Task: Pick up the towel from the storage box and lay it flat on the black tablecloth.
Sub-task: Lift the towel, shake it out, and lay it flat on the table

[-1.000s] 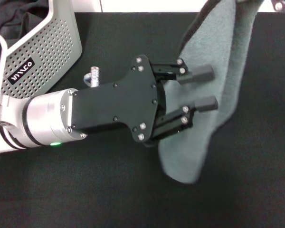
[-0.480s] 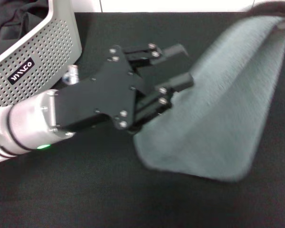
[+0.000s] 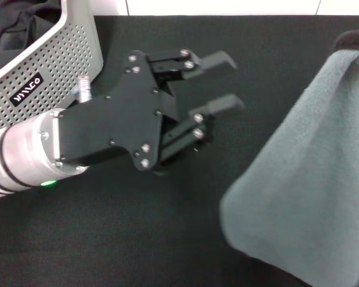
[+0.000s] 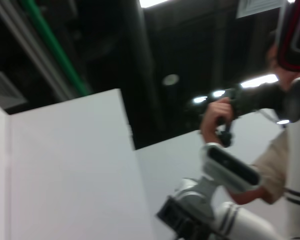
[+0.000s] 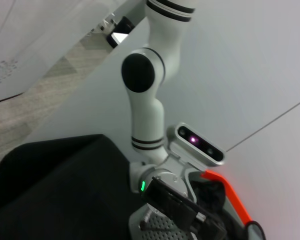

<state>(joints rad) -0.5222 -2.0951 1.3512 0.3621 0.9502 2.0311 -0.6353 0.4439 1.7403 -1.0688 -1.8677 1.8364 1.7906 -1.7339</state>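
My left end effector (image 3: pixel 218 84) hovers partly open over the black tablecloth (image 3: pixel 137 239), beside the storage box (image 3: pixel 54 66). The towel (image 3: pixel 311 197) hangs bunched on my right, its holder unseen; released so, it could land folded.

White wall panels (image 4: pixel 65 170) under a dark ceiling with a green pipe (image 4: pixel 50 45) at 11 o'clock; grey wood-pattern floor (image 5: pixel 35 95)

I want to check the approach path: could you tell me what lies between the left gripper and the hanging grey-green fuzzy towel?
Nothing but bare black tablecloth: the head view shows the open left gripper apart from the grey-green fuzzy towel.
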